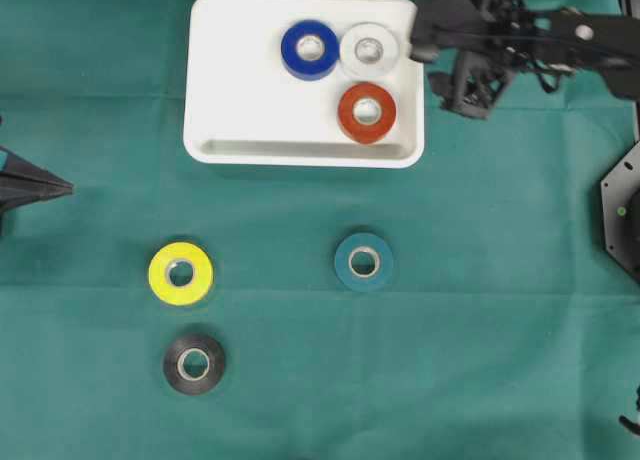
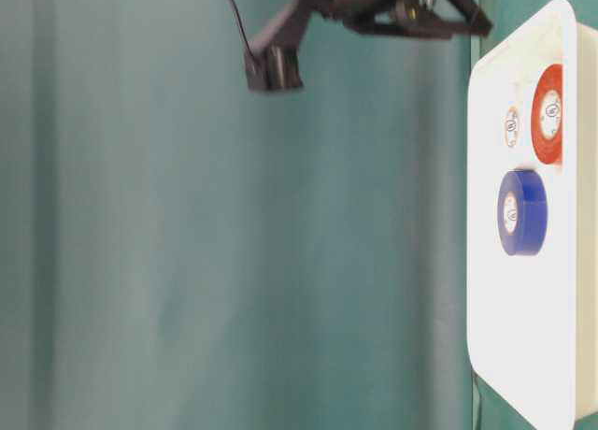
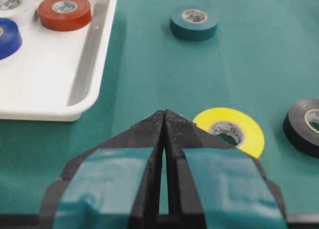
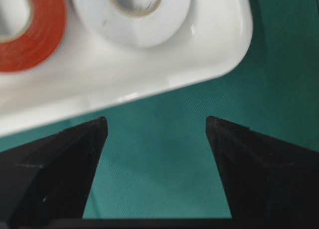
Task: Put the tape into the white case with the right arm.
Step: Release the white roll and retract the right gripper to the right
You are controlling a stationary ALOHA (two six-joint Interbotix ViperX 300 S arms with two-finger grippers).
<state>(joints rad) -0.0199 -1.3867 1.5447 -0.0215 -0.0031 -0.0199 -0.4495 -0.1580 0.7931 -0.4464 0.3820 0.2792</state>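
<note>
Right gripper [image 4: 155, 124] (fingers spread, empty) beside white case [image 1: 240, 100] corner; 3 rolls inside.

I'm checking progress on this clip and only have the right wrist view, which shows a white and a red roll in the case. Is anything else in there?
Observer: Yes, a blue roll lies in the white case too, touching the white roll beside it.
Operator: Any tape left on the cloth?
Observer: Three rolls: teal, yellow and black, all in front of the case.
Operator: Is the left gripper doing anything?
Observer: No. The left gripper is shut and empty, its tip near the yellow roll in its wrist view.
Operator: Where is my gripper?
Observer: The right gripper is open, just outside the case's corner by the white roll.
</note>
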